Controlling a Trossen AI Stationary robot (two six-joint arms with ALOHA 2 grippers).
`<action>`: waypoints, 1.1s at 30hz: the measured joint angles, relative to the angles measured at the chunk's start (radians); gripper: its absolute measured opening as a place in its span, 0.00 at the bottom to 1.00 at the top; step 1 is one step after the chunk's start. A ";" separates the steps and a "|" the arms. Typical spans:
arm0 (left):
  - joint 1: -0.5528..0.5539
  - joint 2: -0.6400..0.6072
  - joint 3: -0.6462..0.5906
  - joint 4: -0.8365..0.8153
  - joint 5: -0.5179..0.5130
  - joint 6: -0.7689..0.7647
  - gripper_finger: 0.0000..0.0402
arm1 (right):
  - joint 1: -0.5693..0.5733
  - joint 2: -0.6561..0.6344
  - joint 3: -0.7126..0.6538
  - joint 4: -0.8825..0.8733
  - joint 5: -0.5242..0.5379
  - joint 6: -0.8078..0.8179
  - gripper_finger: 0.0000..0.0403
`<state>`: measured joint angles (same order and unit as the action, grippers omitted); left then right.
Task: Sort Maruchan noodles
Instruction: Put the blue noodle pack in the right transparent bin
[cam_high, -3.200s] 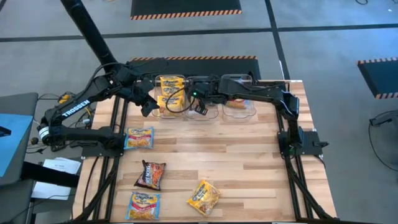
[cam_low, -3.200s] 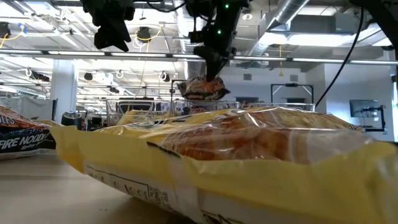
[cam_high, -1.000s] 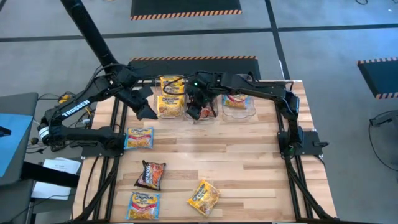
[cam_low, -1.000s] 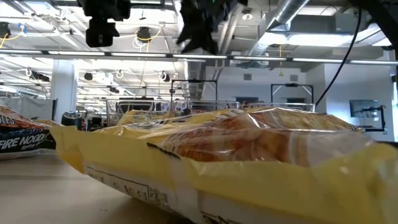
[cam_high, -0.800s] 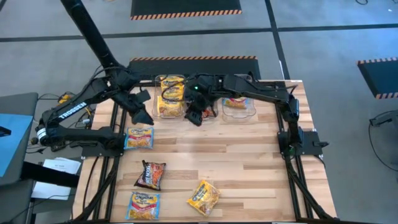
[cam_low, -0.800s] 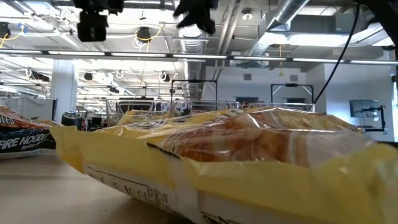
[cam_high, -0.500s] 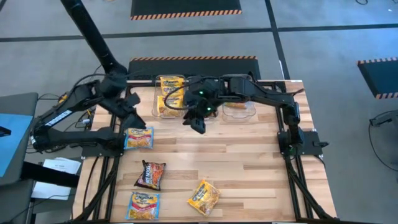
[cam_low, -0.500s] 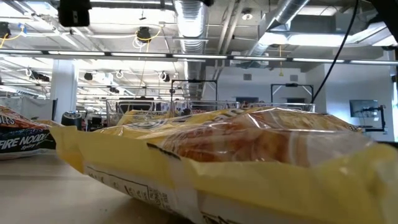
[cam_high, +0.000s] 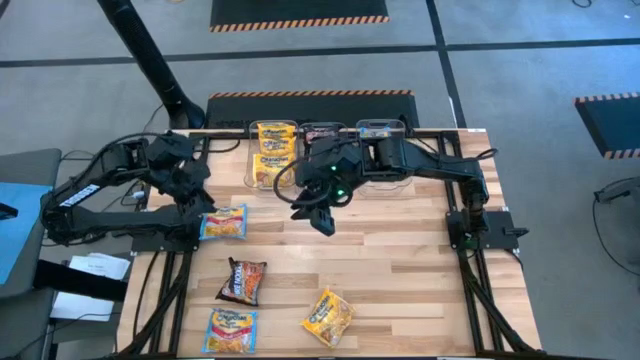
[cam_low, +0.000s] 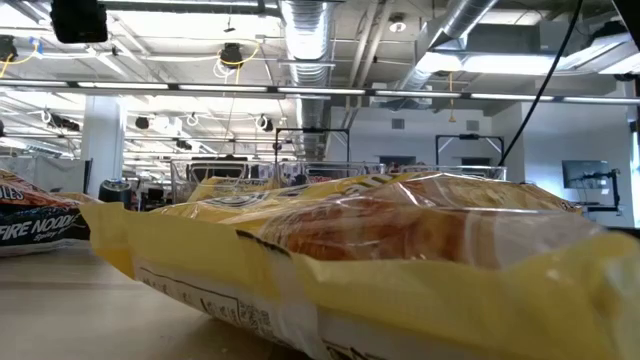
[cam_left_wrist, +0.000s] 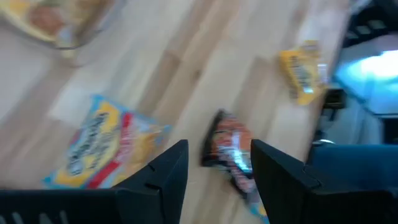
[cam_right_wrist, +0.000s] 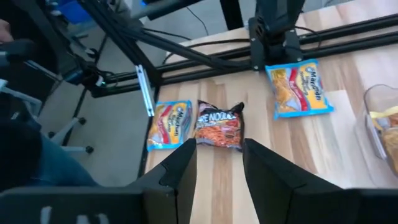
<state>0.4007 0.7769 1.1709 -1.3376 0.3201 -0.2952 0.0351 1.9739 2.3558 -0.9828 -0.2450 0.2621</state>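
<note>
Loose noodle packets lie flat on the wooden table: a blue one (cam_high: 224, 222) at the left, a dark one (cam_high: 243, 281), another blue one (cam_high: 228, 330) and a yellow one (cam_high: 328, 317) toward the near edge. My left gripper (cam_high: 198, 195) hangs open just beyond the left blue packet (cam_left_wrist: 102, 146), with nothing between its fingers. My right gripper (cam_high: 325, 222) is open and empty above the table's middle, facing the dark packet (cam_right_wrist: 219, 126). In the low view the yellow packet (cam_low: 380, 260) fills the foreground.
Three clear bins stand along the far edge: the left one (cam_high: 274, 152) holds yellow packets, the middle one (cam_high: 322, 133) a dark packet, and the right one (cam_high: 385, 180) is partly under my right arm. Bare wood (cam_high: 400, 270) lies at the table's right and middle.
My right gripper has drawn back from the middle bin toward the table's near edge and risen, going out of the low view's top. My left gripper has swung from beside the bins toward the table's left edge, over to the left blue packet. The loose packets have not moved.
</note>
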 joint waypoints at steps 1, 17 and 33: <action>-0.001 0.002 0.000 -0.006 -0.034 0.000 0.41 | 0.005 0.000 0.000 -0.003 0.009 0.000 0.38; -0.003 -0.045 -0.328 0.065 -0.136 -0.111 0.44 | 0.022 0.000 -0.001 -0.021 0.012 0.002 0.38; -0.008 -0.022 -0.632 0.321 -0.193 -0.284 0.44 | -0.029 0.000 -0.001 -0.028 0.011 0.001 0.38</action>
<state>0.3928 0.7551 0.5384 -1.0164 0.1272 -0.5791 0.0056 1.9739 2.3550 -1.0107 -0.2335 0.2628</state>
